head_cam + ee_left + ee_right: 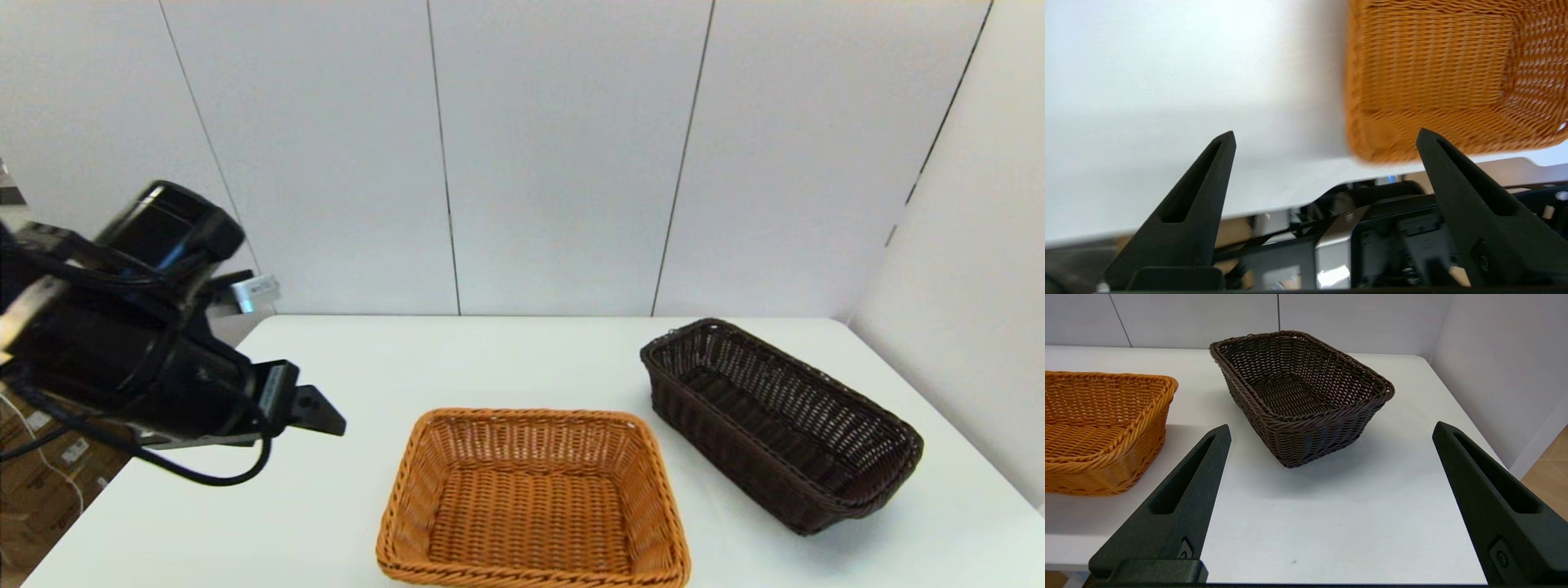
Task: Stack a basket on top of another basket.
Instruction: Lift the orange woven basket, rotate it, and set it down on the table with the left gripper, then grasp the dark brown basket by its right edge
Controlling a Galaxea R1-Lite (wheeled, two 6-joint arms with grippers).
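Now | dark basket (780, 420) right of orange basket (532, 498), apart | left gripper (1327, 141), right gripper (1331, 430) fingers spread, holding nothing

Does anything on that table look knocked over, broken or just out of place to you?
Nothing stands out. The orange-tan rectangular woven wicker basket sits upright and square to the near edge of the white table. The dark brown rectangular woven wicker basket stands apart to its right, upright and empty too, only turned at an angle. Neither shows damage.
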